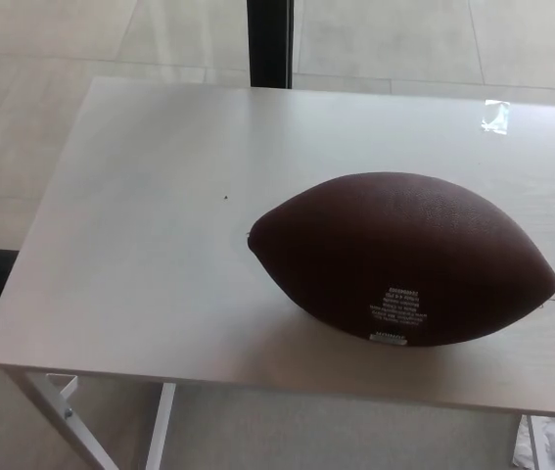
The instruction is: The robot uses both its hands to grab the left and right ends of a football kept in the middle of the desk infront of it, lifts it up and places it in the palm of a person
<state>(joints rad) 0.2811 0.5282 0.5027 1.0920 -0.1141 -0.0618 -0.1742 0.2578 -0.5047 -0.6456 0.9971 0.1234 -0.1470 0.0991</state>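
A dark brown football (402,257) lies on its side on the white desk (140,245), right of the desk's middle, its pointed ends aimed left and right. Small white print shows on its lower front face. Neither of my hands shows in the head view, and no person's palm is visible.
The desk's front edge runs along the bottom, with white metal legs (71,416) below at the left. A dark vertical post (270,44) stands behind the desk's far edge. A small shiny scrap (495,116) lies at the far right. Tiled floor surrounds the desk.
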